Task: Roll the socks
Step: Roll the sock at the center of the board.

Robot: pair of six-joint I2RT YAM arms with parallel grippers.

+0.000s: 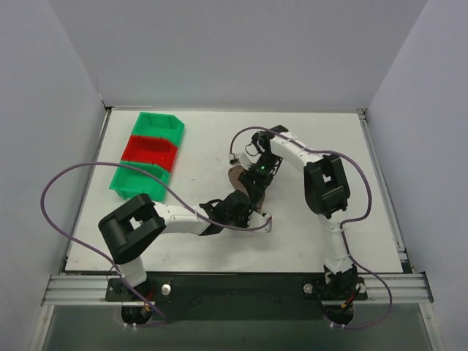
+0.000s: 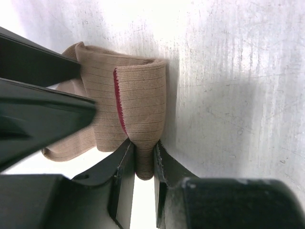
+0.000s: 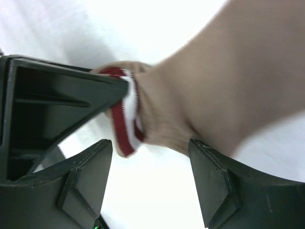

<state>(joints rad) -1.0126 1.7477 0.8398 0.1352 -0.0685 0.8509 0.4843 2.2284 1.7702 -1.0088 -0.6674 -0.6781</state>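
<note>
The tan sock lies folded on the white table, a dark red line of its cuff showing. My left gripper is shut on the sock's folded edge. In the right wrist view the maroon and white cuff and the tan body sit just beyond my right gripper, which is open with its jaws wide on either side of the cuff end. In the top view both grippers meet over the sock at mid-table, with the left gripper near and the right gripper just behind it.
Three small bins stand in a row at the back left: green, red and green. Purple cables loop around both arms. The right gripper's black fingers fill the left of the left wrist view.
</note>
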